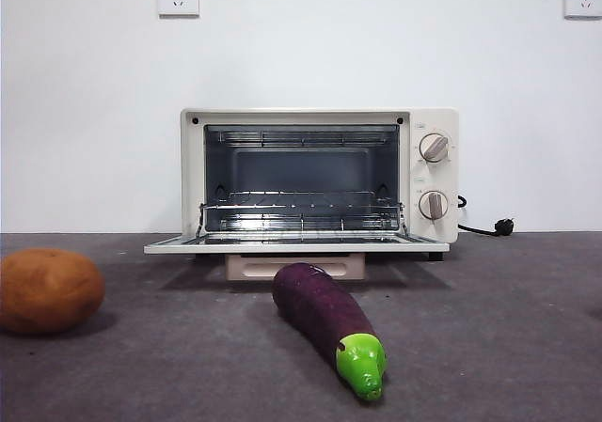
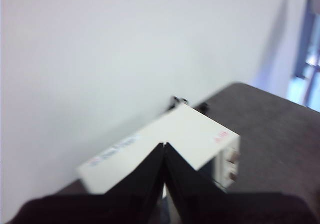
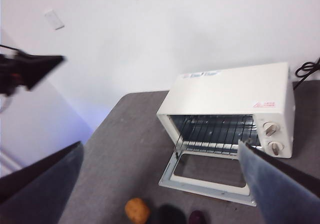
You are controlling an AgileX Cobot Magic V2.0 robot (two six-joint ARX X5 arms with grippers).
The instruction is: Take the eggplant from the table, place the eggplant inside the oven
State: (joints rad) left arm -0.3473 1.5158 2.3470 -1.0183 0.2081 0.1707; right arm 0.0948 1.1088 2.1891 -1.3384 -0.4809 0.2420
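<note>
The eggplant (image 1: 324, 314) lies on the table (image 1: 499, 337) just in front of the oven (image 1: 435, 234), dark purple with its green cap toward the camera. The oven door (image 1: 292, 246) is folded down flat and the wire rack (image 1: 301, 215) shows inside. From high over the table, the right wrist view shows the oven (image 3: 235, 92) and a purple end of the eggplant (image 3: 197, 217) at the picture's edge. My right gripper (image 3: 160, 144) is open and empty. My left gripper (image 2: 164, 145) is shut and empty, high above the oven top (image 2: 175, 134). Neither arm shows in the front view.
A round brown potato (image 1: 47, 290) sits at the table's left, apart from the eggplant, and also shows as the potato (image 3: 137, 210) in the right wrist view. The oven's black cord and plug (image 1: 499, 226) lie behind its right side. A white wall stands close behind the oven.
</note>
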